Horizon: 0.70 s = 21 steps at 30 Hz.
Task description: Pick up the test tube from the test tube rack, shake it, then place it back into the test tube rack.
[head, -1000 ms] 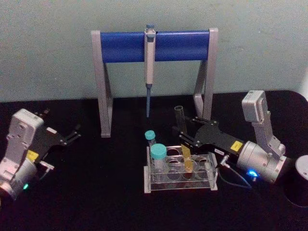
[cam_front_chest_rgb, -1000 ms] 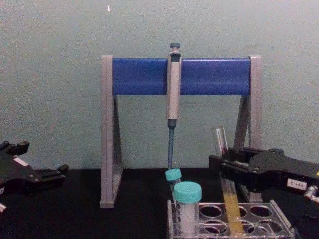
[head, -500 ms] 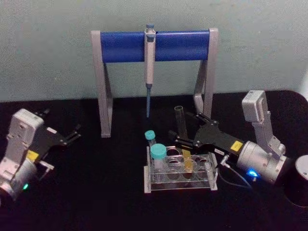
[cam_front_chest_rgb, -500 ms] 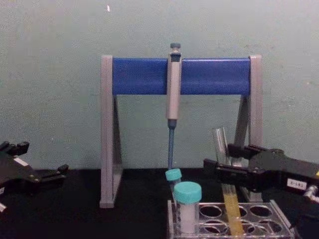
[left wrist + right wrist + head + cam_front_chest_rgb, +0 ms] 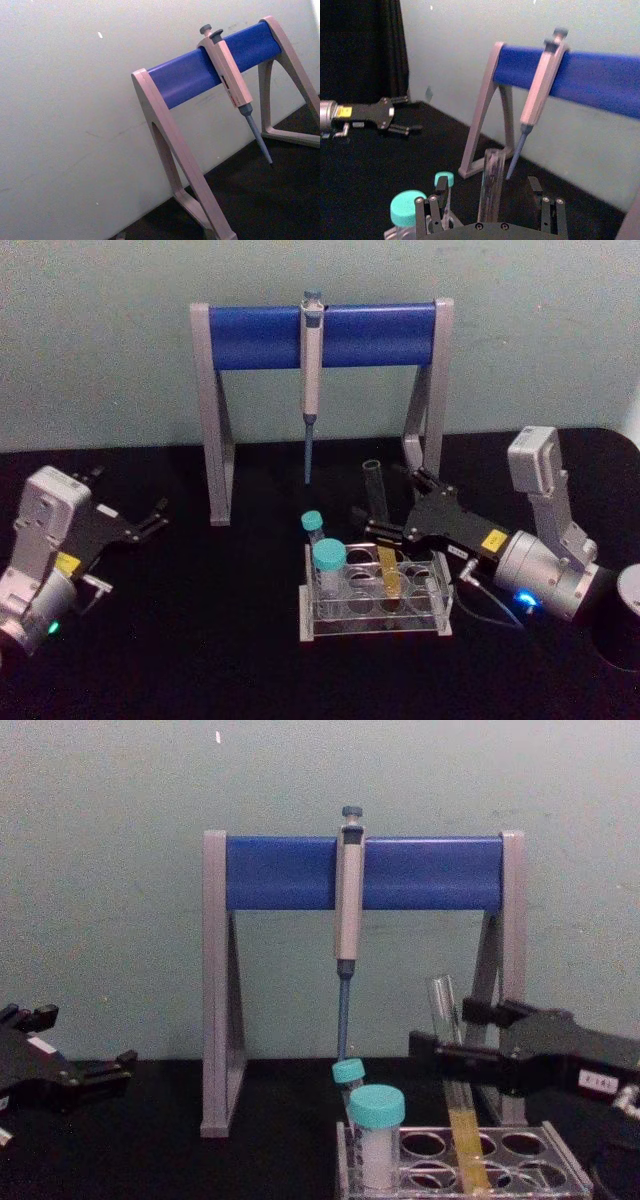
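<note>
The test tube (image 5: 377, 490) is a long clear glass tube with yellow liquid in its lower part. It stands slightly tilted in a hole of the clear plastic test tube rack (image 5: 375, 626), also seen in the chest view as the tube (image 5: 446, 1020) in the rack (image 5: 520, 1160). My right gripper (image 5: 392, 502) is open and straddles the tube's upper half, one finger on each side with a gap. From the right wrist, the tube (image 5: 491, 180) rises between the spread fingers (image 5: 431, 209). My left gripper (image 5: 150, 520) rests open at the far left of the table.
Two teal-capped tubes (image 5: 328, 558) stand in the rack's left end. Behind the rack is a grey-and-blue stand (image 5: 250, 335) with a grey pipette (image 5: 311, 370) hanging from it. A dark cylinder (image 5: 625, 620) sits at the right edge.
The right gripper's fingers have spread apart around the tube. The tube has stayed in the rack. The left arm has not moved.
</note>
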Available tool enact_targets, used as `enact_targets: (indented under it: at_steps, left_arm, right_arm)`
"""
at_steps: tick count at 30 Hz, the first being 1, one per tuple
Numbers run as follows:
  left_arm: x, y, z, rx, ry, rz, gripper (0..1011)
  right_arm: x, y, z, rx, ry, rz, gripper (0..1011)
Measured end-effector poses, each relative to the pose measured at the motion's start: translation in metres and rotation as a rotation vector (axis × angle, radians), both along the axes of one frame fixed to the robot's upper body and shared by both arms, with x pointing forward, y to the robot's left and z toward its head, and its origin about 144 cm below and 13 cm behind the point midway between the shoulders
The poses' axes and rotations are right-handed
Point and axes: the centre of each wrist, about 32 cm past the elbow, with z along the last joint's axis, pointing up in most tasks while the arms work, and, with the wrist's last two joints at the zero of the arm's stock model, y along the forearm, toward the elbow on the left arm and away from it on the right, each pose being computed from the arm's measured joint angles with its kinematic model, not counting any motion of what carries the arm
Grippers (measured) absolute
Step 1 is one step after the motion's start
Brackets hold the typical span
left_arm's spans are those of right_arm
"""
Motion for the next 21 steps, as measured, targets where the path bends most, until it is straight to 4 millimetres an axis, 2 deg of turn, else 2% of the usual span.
enact_targets:
  at_steps: [11, 17, 21]
  left_arm:
    - [0.0, 0.0, 0.0, 0.0, 0.0, 0.0, 1001]
    - [0.0, 0.0, 0.0, 0.0, 0.0, 0.0, 1001]
    - [0.0, 0.0, 0.0, 0.0, 0.0, 0.0, 1001]
  right_arm:
    - [-0.017, 0.001, 0.016, 0.097, -0.161, -0.12, 1000]
    - [-0.026, 0.004, 0.021, 0.113, -0.204, -0.301, 1000]
    - [-0.029, 0.008, 0.019, 0.052, -0.183, -0.442, 1000]
